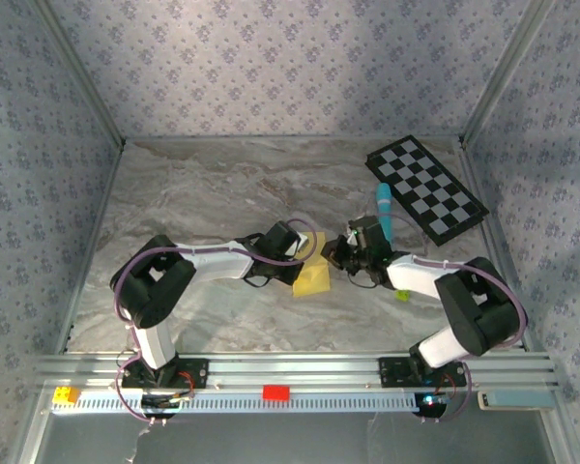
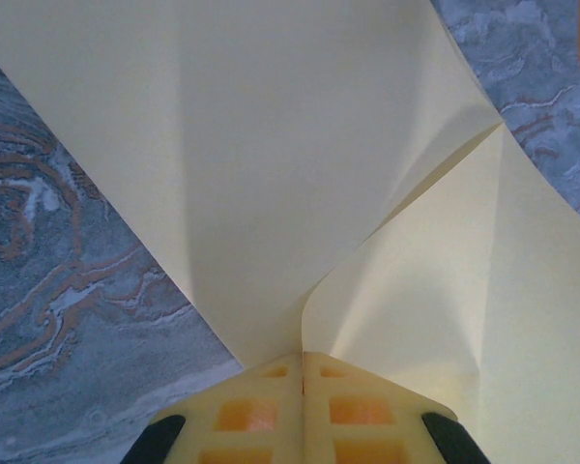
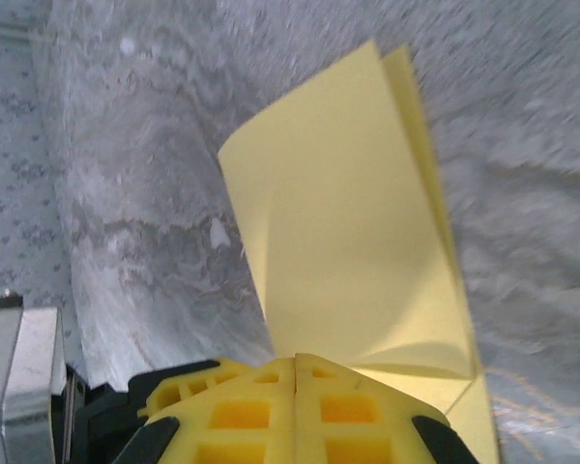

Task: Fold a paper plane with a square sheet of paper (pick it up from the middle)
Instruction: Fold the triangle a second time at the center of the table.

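The square sheet of paper [image 1: 312,277] is yellow, folded over on itself, and lies between my two grippers at the middle of the marble table [image 1: 203,193]. My left gripper [image 1: 307,244] is shut on it. In the left wrist view the paper [image 2: 271,145] runs straight into the seam of the left gripper [image 2: 303,356], bending into two flaps. My right gripper [image 1: 333,251] faces it from the right. In the right wrist view the right gripper [image 3: 296,360] is shut, with the doubled paper [image 3: 348,222] rising from its tips.
A black-and-white checkered board [image 1: 425,188] lies at the back right, with a light-blue marker [image 1: 383,208] beside it, close behind the right gripper. A tiny yellow-green ball [image 1: 402,295] rests by the right arm. Patterned walls enclose the table on three sides.
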